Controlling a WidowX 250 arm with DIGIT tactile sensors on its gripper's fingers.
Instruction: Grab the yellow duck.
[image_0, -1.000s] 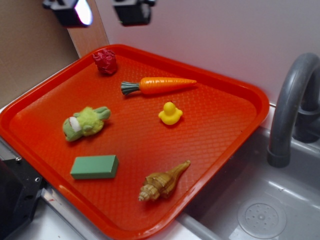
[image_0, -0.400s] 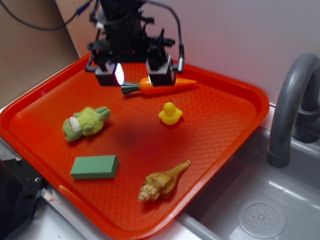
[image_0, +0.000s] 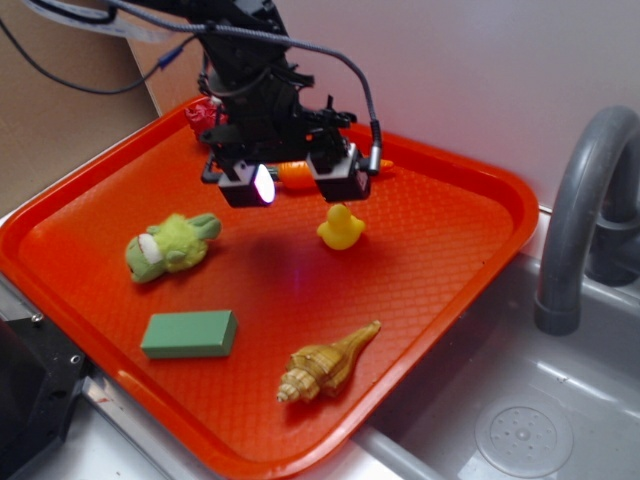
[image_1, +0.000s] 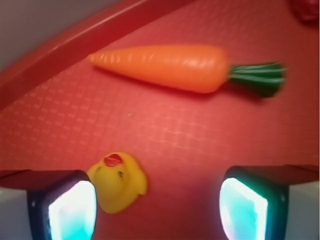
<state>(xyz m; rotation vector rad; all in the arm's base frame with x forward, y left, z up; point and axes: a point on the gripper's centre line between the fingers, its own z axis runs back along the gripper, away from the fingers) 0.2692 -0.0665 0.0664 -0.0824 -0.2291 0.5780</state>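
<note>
The yellow duck (image_0: 341, 227) sits on the orange tray (image_0: 450, 250), right of centre, just below the orange carrot (image_0: 300, 171). My gripper (image_0: 294, 183) hangs open above the tray, over the carrot's leafy end and up-left of the duck, holding nothing. In the wrist view the duck (image_1: 119, 181) lies between the two fingers, close to the left pad (image_1: 72, 210), and the carrot (image_1: 165, 67) lies across the top. The gripper (image_1: 156, 209) is wide open there.
A lime-green plush toy (image_0: 170, 244), a green block (image_0: 189, 334) and a brown seashell (image_0: 325, 364) lie on the tray. A red crumpled ball (image_0: 203, 112) is partly hidden behind the arm. A grey sink with a faucet (image_0: 585, 200) stands right of the tray.
The arm has come down into view from the top and moved forward and right toward the duck, now covering part of the carrot and the red ball. The objects have not moved.
</note>
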